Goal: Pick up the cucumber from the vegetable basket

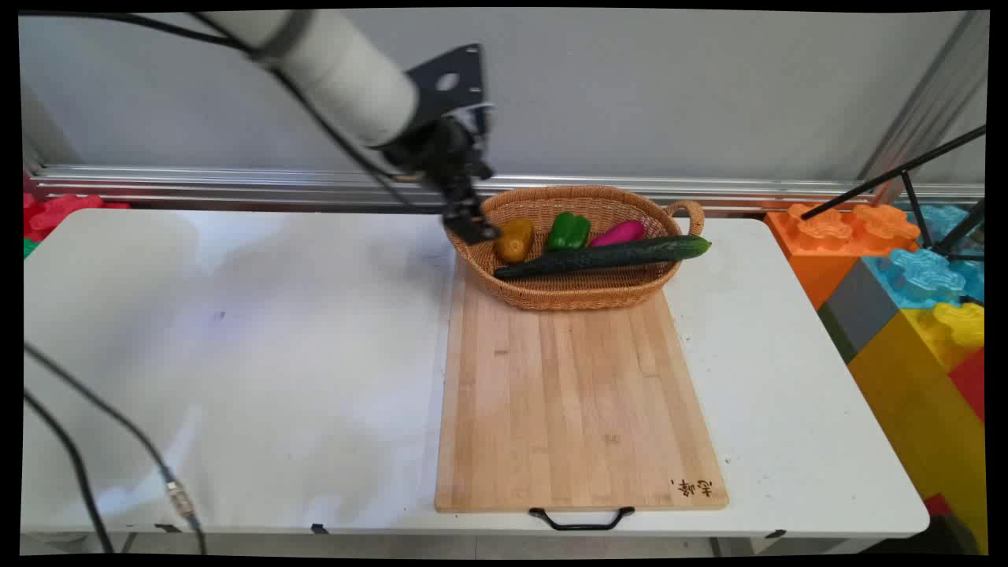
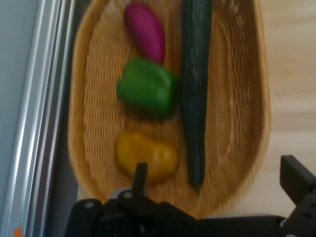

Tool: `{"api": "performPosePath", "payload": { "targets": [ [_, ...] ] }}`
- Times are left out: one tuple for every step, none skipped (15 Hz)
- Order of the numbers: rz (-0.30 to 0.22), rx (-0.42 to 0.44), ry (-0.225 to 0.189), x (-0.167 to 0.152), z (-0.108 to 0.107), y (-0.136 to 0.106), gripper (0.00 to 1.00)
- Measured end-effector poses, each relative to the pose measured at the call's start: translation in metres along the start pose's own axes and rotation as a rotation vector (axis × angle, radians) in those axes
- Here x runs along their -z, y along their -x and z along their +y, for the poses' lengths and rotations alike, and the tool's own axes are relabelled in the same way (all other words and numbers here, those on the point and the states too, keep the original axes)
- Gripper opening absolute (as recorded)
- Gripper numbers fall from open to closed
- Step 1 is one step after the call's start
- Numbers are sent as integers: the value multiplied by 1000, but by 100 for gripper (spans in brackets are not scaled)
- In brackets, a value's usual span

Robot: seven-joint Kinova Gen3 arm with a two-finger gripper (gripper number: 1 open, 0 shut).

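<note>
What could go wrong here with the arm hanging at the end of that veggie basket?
The open gripper hangs well above the basket, but it might snag the wicker on the way down. The yellow pepper lies tight beside the cucumber, which a finger might nudge; the cucumber's tip overhangs the rim and might roll out.

The white arm (image 1: pixel 339 67) enters from the upper left and slopes down toward the right; black cables (image 1: pixel 331 134) hang along its underside; a black wrist plate (image 1: pixel 449 83) stands at the end of its last white link; below it the black gripper (image 1: pixel 471 224) points downward and slightly right; in the hand view its fingers (image 2: pixel 141 178) rise from the bottom edge with a wide gap between them, one near the middle and one at the right edge, gripping nothing.
</note>
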Motion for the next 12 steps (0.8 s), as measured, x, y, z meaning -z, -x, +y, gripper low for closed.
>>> {"api": "performPosePath", "payload": {
  "targets": [
    [10,-13,1,-14,-2,-12,100],
    [18,-23,4,-29,-4,-22,100],
    [23,-30,7,-42,-5,-30,100],
    [26,-34,9,-50,-6,-35,100],
    [31,-38,11,-64,-7,-42,100],
    [36,-41,13,-82,-9,-49,100],
    [40,-40,16,-94,-11,-54,100],
    [44,-39,19,-109,-12,-59,100],
    [47,-38,22,-121,-13,-63,100],
    [51,-37,25,-134,-14,-66,100],
    [54,-36,27,-145,-15,-69,100],
    [55,-34,30,-157,-16,-71,100]
  ]
}}
